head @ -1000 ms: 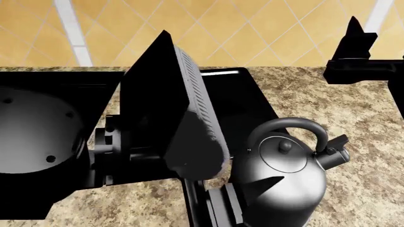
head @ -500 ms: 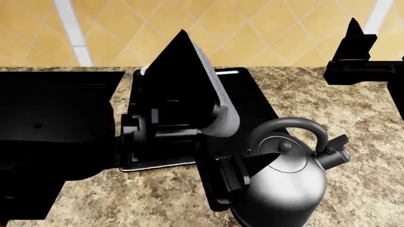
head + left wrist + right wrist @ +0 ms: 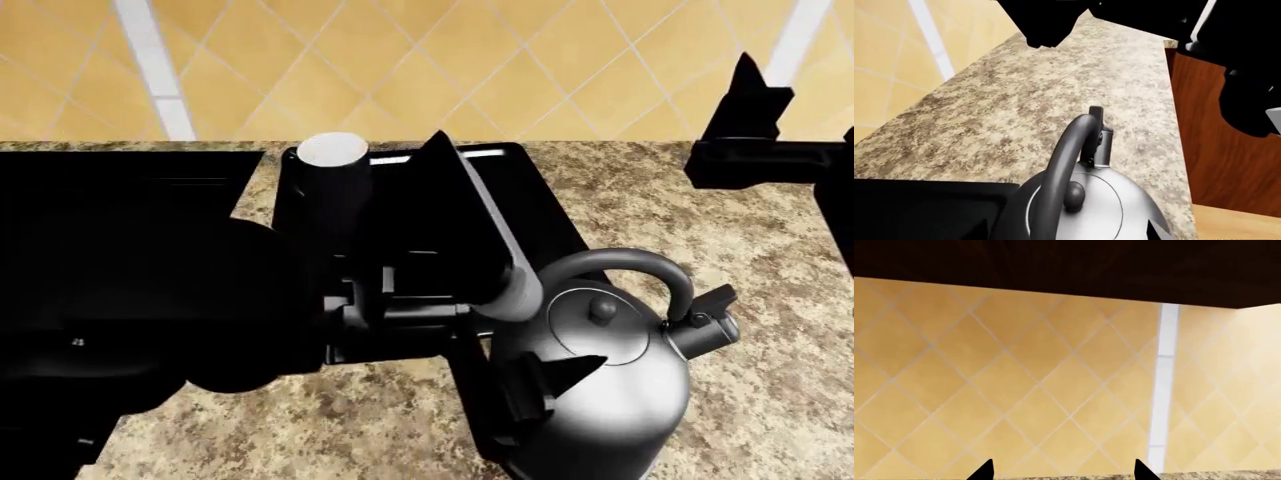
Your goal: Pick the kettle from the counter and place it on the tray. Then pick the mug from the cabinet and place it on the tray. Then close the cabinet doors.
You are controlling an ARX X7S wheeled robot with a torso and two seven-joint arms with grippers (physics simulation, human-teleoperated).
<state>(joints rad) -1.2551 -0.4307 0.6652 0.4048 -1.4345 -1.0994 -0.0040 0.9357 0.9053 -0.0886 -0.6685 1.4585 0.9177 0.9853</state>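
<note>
Speckled granite counter (image 3: 694, 215), black tray (image 3: 534, 200) at back, kettle (image 3: 601, 380) near front edge

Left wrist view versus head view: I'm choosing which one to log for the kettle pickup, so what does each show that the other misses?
Only the left wrist view shows the reddish-brown cabinet front below the counter edge. Only the head view shows the tray's shiny rim, the left arm reaching toward the kettle, and the right end effector raised at the far right, away from the kettle. Both show the kettle with its arched handle and lid knob, standing on the granite counter, and the yellow tiled wall.
</note>
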